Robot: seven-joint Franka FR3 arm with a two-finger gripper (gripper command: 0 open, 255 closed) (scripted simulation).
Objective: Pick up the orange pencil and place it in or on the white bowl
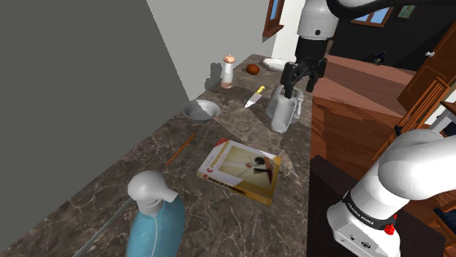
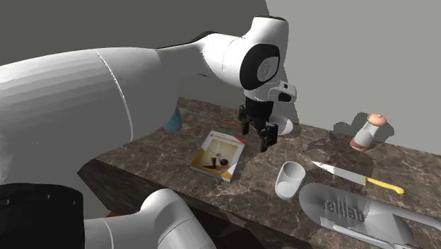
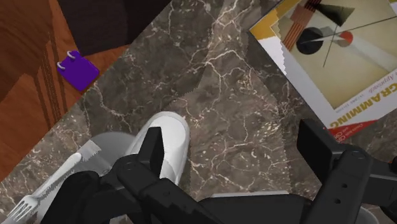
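Nearest the shoulder camera, at the view's lower left, a blue spray bottle (image 1: 155,219) with a white trigger head stands on the dark marbled counter (image 1: 219,215). Just past it the orange pencil (image 1: 180,149) lies flat on the stone near the counter's wall-side edge, pointing roughly from the bottle toward the bowl (image 1: 200,111). This bowl, drawn pale grey-white, sits farther along the same edge with nothing in it, clear of the pencil's far end. Beyond the bowl stands a white shaker (image 1: 228,71) with a pinkish top. To the right of the pencil, a book (image 1: 240,171) with a cream cover lies flat in the middle of the counter. Farther back, a knife (image 1: 254,97) with a yellow handle lies between the bowl and a white cup (image 1: 283,114), which stands upright near the counter's front edge. Above the cup hangs the black tool (image 1: 297,91), released, its two fingers standing apart with nothing between them; it is well apart from the pencil. In the wrist view the cup shows just beyond one finger, with a fork (image 3: 51,188) beside it.
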